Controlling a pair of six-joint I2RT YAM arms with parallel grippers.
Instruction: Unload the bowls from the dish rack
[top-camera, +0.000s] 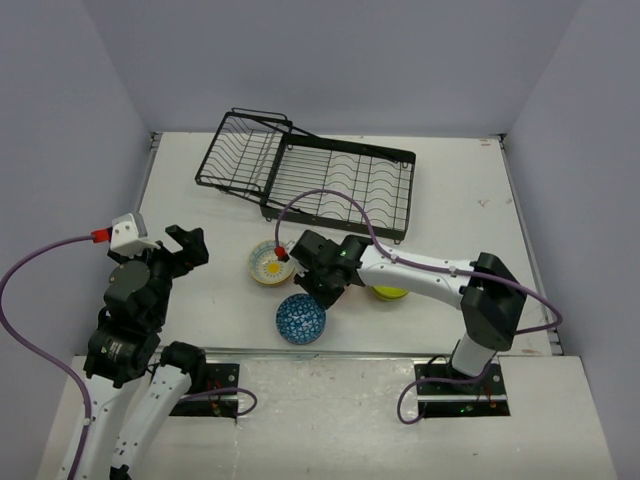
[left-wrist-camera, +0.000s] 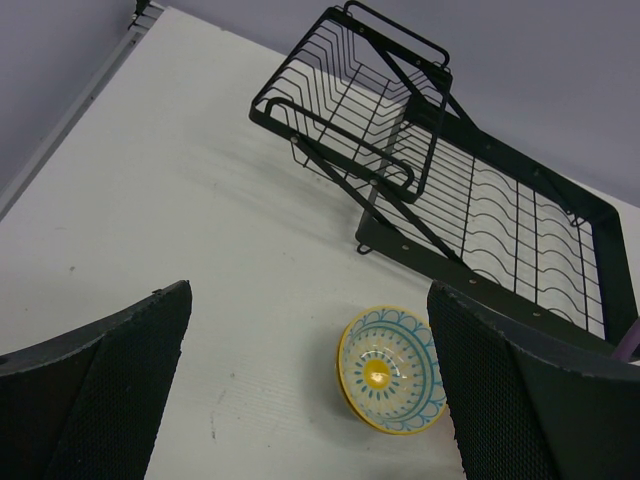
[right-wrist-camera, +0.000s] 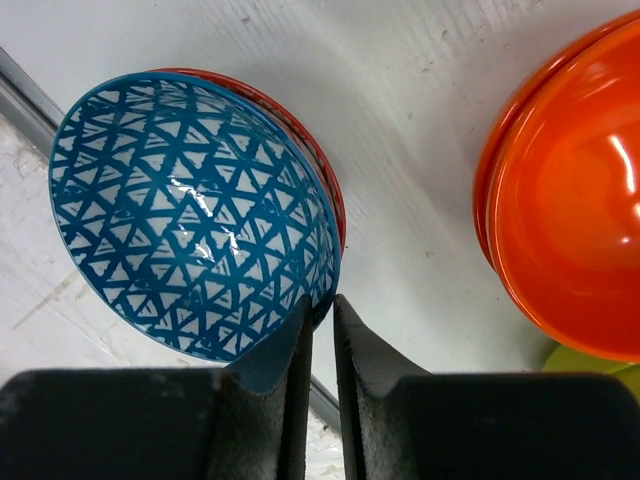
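The black wire dish rack (top-camera: 330, 180) stands at the back with no bowls in it; it also shows in the left wrist view (left-wrist-camera: 450, 190). My right gripper (top-camera: 322, 283) is shut on the rim of the blue patterned bowl (right-wrist-camera: 190, 210), which sits near the table's front edge (top-camera: 301, 319) with a red rim showing behind it. An orange-red bowl (right-wrist-camera: 580, 190) and a lime green bowl (top-camera: 390, 293) lie to the right. A cream bowl with a yellow centre (left-wrist-camera: 392, 368) lies on the table (top-camera: 268, 263). My left gripper (left-wrist-camera: 310, 400) is open and empty, above the table left of it.
The table's front edge (top-camera: 400, 352) runs just below the blue bowl. Grey walls close off the left, back and right. A purple cable (top-camera: 330, 195) from the right arm loops over the rack's front.
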